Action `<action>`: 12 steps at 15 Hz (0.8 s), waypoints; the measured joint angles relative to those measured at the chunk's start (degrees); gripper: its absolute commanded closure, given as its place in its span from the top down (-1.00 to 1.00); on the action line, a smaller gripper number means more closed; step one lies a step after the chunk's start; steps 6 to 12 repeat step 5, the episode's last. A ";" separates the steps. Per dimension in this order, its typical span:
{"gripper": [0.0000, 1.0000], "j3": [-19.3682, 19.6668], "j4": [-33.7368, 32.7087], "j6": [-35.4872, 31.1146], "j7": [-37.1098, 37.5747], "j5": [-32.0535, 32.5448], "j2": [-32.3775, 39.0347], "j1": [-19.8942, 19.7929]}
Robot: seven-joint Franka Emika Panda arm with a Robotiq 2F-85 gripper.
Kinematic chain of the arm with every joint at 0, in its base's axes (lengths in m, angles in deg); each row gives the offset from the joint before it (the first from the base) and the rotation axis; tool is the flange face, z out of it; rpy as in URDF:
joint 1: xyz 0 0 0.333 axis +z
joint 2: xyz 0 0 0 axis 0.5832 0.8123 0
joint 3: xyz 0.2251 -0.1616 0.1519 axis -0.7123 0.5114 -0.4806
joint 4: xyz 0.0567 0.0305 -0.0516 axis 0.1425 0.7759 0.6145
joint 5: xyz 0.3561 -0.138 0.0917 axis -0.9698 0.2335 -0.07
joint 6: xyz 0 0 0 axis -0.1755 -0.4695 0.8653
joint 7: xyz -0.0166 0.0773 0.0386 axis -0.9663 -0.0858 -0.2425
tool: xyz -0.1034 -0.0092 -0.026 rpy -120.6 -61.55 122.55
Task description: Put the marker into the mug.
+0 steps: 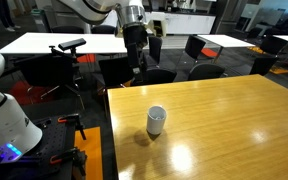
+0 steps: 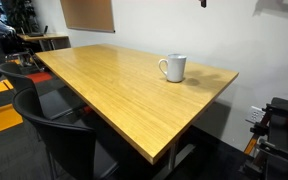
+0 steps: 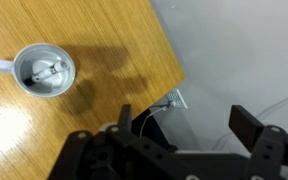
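Note:
The white mug (image 1: 156,120) stands near the edge of the wooden table in both exterior views; an exterior view (image 2: 173,67) shows its handle. In the wrist view the mug (image 3: 42,70) is seen from above at the upper left, and the marker (image 3: 48,72) lies inside it, whitish with a dark end. My gripper (image 1: 135,62) hangs high above the table's near part, away from the mug. In the wrist view its fingers (image 3: 184,122) are spread wide with nothing between them, in front of the wall past the table edge.
The wooden table (image 1: 224,120) fills most of the scene. Black chairs (image 2: 59,120) stand along one side and several more (image 1: 199,50) beyond the far edge. A wall socket with a cable (image 3: 174,100) shows below the table edge. White tables (image 1: 64,42) stand behind.

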 measured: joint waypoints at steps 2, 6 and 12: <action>1.00 0.47 0.00 0.00 -2.71 -0.08 -0.19 -0.56; 1.00 0.20 0.00 0.00 -2.65 -0.08 0.03 -0.58; 1.00 0.20 0.00 0.00 -2.65 -0.08 0.03 -0.58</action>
